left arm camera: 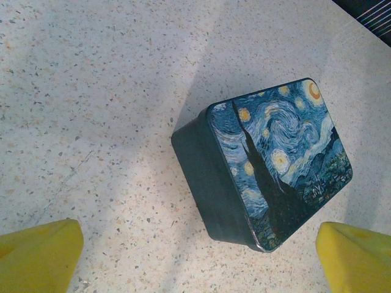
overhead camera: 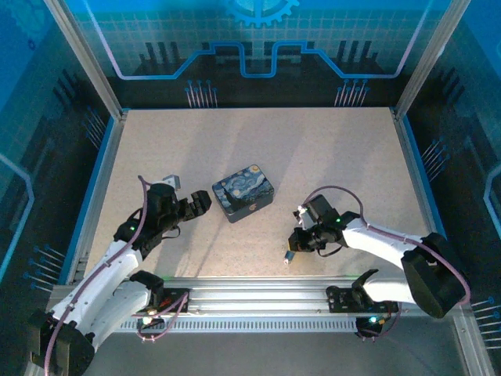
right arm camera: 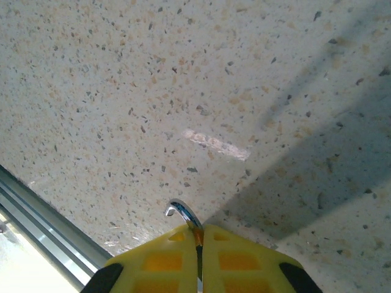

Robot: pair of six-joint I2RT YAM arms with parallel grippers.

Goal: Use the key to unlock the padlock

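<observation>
Pinching the padlock [right arm camera: 183, 213] in our right gripper [right arm camera: 198, 231], closed tight above the table [right arm camera: 122, 91].
Our left gripper [overhead camera: 200, 204] gapes wide just beside the Starry Night tin [left arm camera: 281, 159].

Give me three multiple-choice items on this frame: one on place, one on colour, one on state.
1. Where does the painted tin stand? A) mid-table, ahead of the left end effector B) far right corner C) on the rail
2. Finger colour in the wrist views? A) red B) yellow C) white
3. State of the right end effector? A) wide open B) gripping the tin C) shut on a thin metal piece
1A: top view shows it central. 2B: both views show yellow fingers. 3C: fingers meet around the hooked sliver.
</observation>
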